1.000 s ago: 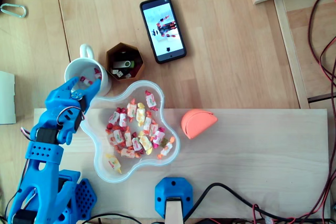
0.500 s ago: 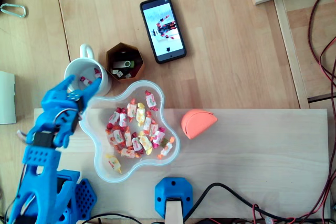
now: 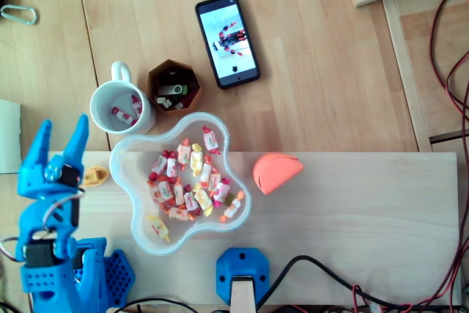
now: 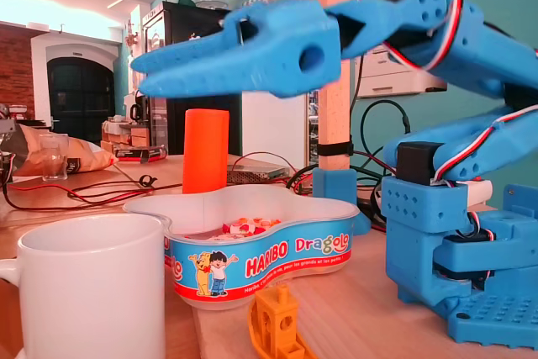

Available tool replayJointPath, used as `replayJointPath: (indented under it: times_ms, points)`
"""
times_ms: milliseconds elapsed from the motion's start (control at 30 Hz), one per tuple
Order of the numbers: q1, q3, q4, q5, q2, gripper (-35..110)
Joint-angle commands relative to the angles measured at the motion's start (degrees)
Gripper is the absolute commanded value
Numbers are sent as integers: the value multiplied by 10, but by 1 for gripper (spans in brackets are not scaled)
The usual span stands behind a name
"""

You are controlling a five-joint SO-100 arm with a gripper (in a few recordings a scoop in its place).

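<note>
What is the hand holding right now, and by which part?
Nothing. The hand is open and empty, in the air just left of the bowl.

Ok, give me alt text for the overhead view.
A blue robot arm's claw hangs open and empty at the left, just below a white mug holding a few candies. To its right sit a small yellow toy and a clear lobed bowl of wrapped candies.

The blue tool (image 4: 139, 78) hangs beside the candy tub (image 4: 252, 262) (fingers slightly parted, pointing left). A white mug (image 4: 92, 292) stands lower left; a small orange figure (image 4: 273, 325) sits before the tub.
</note>
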State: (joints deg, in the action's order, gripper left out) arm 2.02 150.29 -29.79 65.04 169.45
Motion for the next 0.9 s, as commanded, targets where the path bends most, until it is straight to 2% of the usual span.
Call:
replayJointPath:
  times_ms: [0,167,267,367,467,867]
  points:
    - [-21,35,1,-199,81,35]
    - [-40,64,1,-483,197,35]
    - [-40,65,1,-609,210,35]
    - [-40,63,1,-689,208,35]
    - [-40,57,1,-697,208,35]
    - [-48,70,1,-621,208,35]
